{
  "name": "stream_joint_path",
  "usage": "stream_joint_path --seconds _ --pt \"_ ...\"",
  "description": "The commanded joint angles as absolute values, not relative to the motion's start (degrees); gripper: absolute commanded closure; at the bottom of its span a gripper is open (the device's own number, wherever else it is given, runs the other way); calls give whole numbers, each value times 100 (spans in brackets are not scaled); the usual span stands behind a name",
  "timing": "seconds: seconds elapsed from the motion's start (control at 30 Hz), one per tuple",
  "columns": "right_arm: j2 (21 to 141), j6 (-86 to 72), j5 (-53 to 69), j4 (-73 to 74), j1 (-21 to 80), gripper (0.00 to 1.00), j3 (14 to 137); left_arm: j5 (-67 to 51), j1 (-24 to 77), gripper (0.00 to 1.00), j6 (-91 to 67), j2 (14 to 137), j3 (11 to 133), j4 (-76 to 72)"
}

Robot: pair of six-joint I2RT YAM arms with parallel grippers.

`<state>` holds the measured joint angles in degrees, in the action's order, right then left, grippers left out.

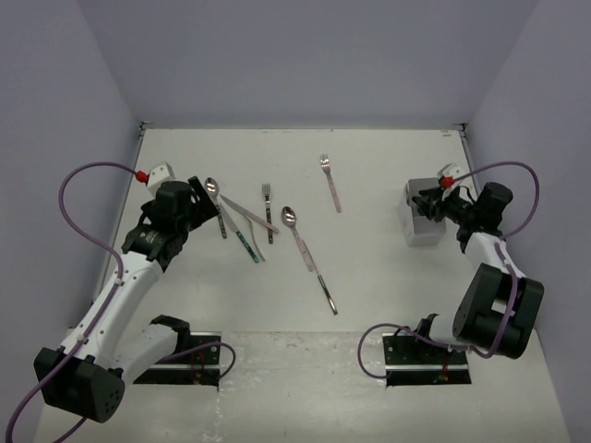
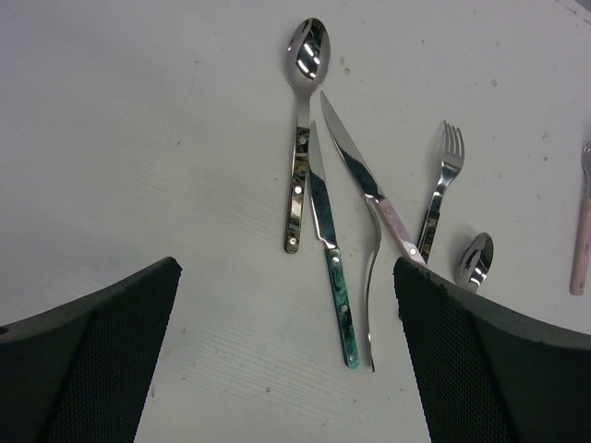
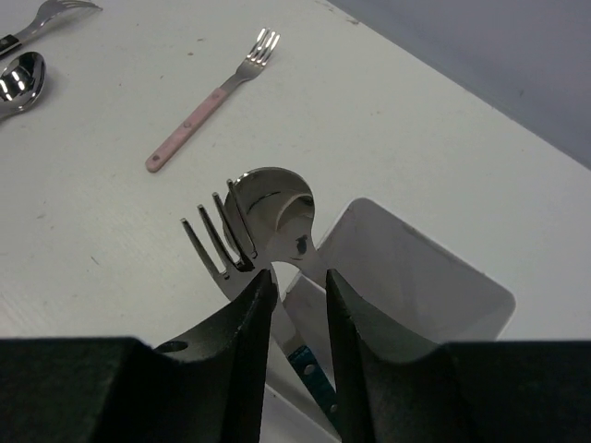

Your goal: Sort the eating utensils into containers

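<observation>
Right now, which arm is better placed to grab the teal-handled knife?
Left. The left gripper, open, hangs over the teal-handled knife; the right gripper is across the table at the containers.

A robotics laboratory test cell is shown. A bare white rectangular tabletop (image 1: 388, 166) is enclosed on three sides by plain pale lilac-grey partition walls (image 1: 305, 55), with nothing hung on them. Two white-and-black jointed robot arms, a left arm (image 1: 118, 291) and a right arm (image 1: 494, 305), are bolted to flat black mounting plates (image 1: 185, 360) at the near edge. Looped purple cables (image 1: 62, 196) are left exposed. Slim shiny metal spoons, forks and knives (image 1: 302, 245) are laid loose on the surface.
</observation>
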<state>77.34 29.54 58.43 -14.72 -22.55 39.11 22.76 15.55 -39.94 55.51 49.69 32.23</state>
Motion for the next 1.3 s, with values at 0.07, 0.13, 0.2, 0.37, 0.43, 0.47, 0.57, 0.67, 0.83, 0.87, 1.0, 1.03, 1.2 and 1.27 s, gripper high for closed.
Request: stream_joint_path --seconds 0.07,0.13,0.2,0.37,0.43,0.47,0.57,0.67,0.83,0.87,1.0,1.03,1.2,1.27 --pt "7533 3155 6082 -1091 -2303 64 4289 2461 1573 0 -4113 5581 5062 3129" --pt "7357 3103 6030 -941 -2303 61 4386 2461 1573 0 -4122 5599 5080 3120" --pt "7060 2962 5986 -1019 -2303 59 4421 2461 1573 0 -4122 5607 5098 3111" --pt "6504 2129 5853 -959 -2276 1 4824 2452 1573 0 -4096 5651 5115 3103" --pt "6346 1909 5784 -616 -2163 1 5255 2443 1573 0 -4078 5660 5133 3103" --pt "6302 1446 5618 -607 -2075 1 5386 2435 1573 0 -4078 5660 5133 3103" --pt "6319 1353 4918 416 -1408 1 6028 2435 1573 0 -4061 5660 5133 3094" --pt "6740 1371 4080 1052 -485 1 6757 2408 1573 0 -4026 5660 5150 3094" --pt "7522 942 2587 1564 798 1 7391 2382 1573 0 -3946 5643 5168 3111" --pt "7784 836 2358 1591 956 1 7453 2364 1573 0 -3938 5643 5177 3111" --pt "8725 19 1322 1819 1677 1 8032 2329 1573 0 -3859 5660 5212 3111" --pt "8936 -217 1223 1950 1757 1 8181 2329 1573 0 -3824 5669 5238 3129" --pt "10571 -1404 19 2890 1978 1 9350 2364 1573 0 -3771 5625 5195 3138" --pt "11063 -1782 -209 3275 1978 1 9884 2373 1573 0 -3779 5625 5150 3112"
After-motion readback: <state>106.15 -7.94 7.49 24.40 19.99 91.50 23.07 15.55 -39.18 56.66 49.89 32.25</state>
